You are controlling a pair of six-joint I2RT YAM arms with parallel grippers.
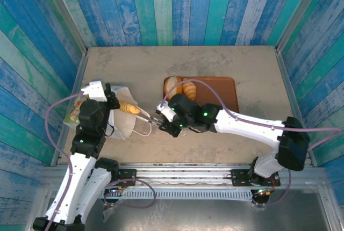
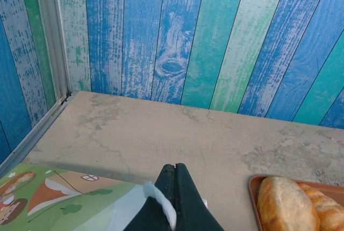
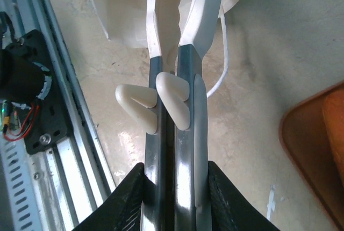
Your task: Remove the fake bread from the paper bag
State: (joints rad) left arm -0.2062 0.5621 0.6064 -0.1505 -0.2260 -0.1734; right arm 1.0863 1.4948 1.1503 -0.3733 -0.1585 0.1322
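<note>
The white paper bag (image 1: 119, 119) with green printed sides (image 2: 64, 199) lies on the table at the left, its mouth facing right. My left gripper (image 2: 176, 167) is shut on a white edge of the bag (image 2: 161, 209). My right gripper (image 3: 174, 188) is shut on a pair of metal tongs (image 3: 172, 107) with white tips. The tongs (image 1: 150, 117) reach left to the bag's mouth, where their tips close around a ridged golden piece of fake bread (image 1: 129, 107). Two more pieces of fake bread (image 1: 173, 86) (image 1: 189, 89) lie on the brown tray (image 1: 217, 88).
The tray's corner (image 2: 255, 188) sits just right of the bag, with its loaves (image 2: 282, 201) at its left end. The bag's white cord handle (image 3: 220, 53) loops on the table beside the tongs. The metal rail (image 1: 188, 174) runs along the near edge, and blue plank walls surround the table.
</note>
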